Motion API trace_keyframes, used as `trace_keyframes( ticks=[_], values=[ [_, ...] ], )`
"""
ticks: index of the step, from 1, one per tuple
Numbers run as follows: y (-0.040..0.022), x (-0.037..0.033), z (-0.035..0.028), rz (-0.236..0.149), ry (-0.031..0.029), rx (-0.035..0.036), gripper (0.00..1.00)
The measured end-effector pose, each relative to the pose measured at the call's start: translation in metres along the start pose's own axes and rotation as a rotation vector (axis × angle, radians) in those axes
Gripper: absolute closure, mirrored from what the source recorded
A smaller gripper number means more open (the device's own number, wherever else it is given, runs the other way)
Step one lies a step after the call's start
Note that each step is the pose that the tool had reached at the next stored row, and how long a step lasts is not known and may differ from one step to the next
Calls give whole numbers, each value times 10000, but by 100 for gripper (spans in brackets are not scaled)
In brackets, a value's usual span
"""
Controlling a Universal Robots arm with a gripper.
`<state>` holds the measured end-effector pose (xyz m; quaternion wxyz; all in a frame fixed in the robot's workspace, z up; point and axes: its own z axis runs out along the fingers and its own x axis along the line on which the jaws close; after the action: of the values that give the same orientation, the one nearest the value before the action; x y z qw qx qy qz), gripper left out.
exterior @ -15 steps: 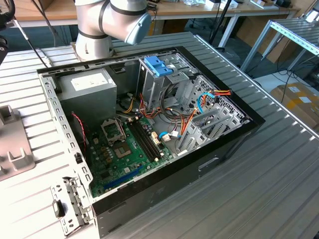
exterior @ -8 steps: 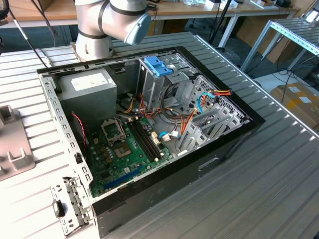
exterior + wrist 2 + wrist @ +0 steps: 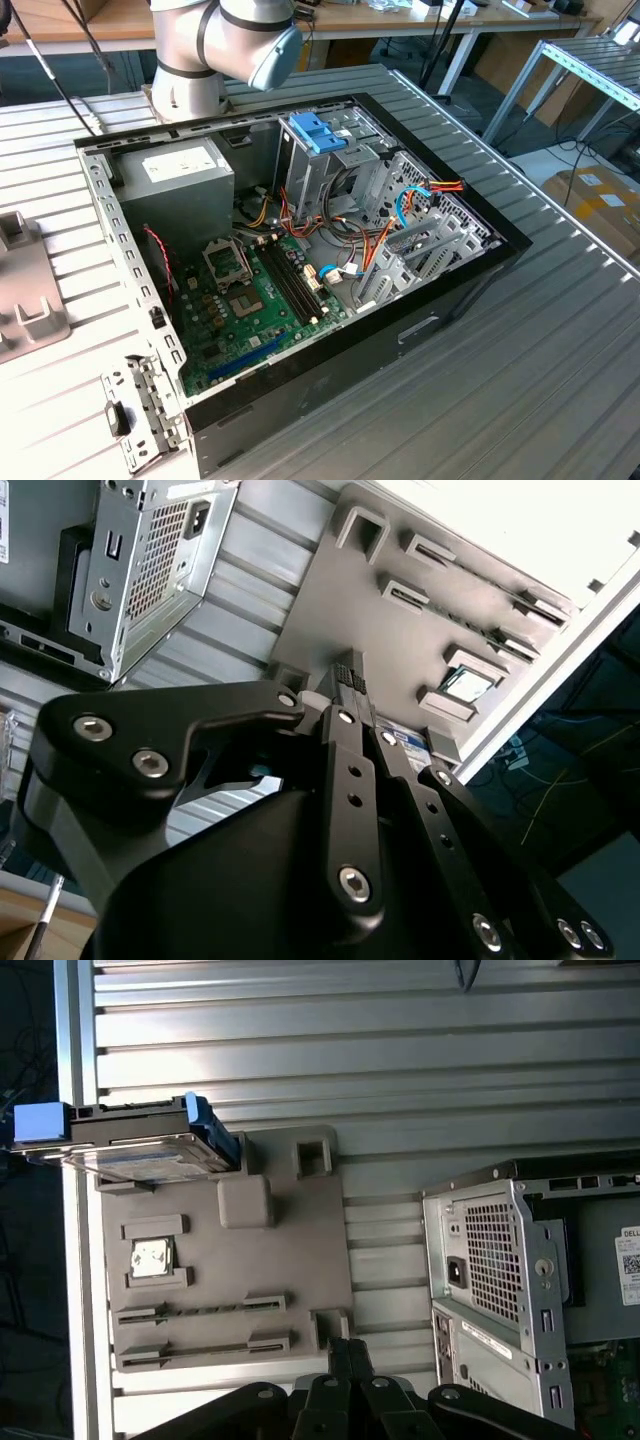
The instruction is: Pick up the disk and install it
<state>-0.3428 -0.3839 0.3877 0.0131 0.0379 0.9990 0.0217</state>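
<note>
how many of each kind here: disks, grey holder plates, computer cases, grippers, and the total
disk: 1
grey holder plate: 1
open computer case: 1
gripper: 1
total: 4

Ribbed grey metal table [image 3: 560, 400], open computer case [image 3: 400, 335] on it, grey plastic fixture plate [image 3: 290, 1260] alongside

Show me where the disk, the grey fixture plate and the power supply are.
disk [image 3: 140, 1158], first wrist view, silver face.
grey fixture plate [image 3: 290, 1250], first wrist view, bare flat part.
power supply [image 3: 180, 165], exterior view, labelled face.
</note>
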Motion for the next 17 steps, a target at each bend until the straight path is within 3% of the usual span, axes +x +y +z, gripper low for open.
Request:
trace_keyframes(
  ticks=[17],
  values=[
    [37,96,7,0,1,1,89]
  ],
)
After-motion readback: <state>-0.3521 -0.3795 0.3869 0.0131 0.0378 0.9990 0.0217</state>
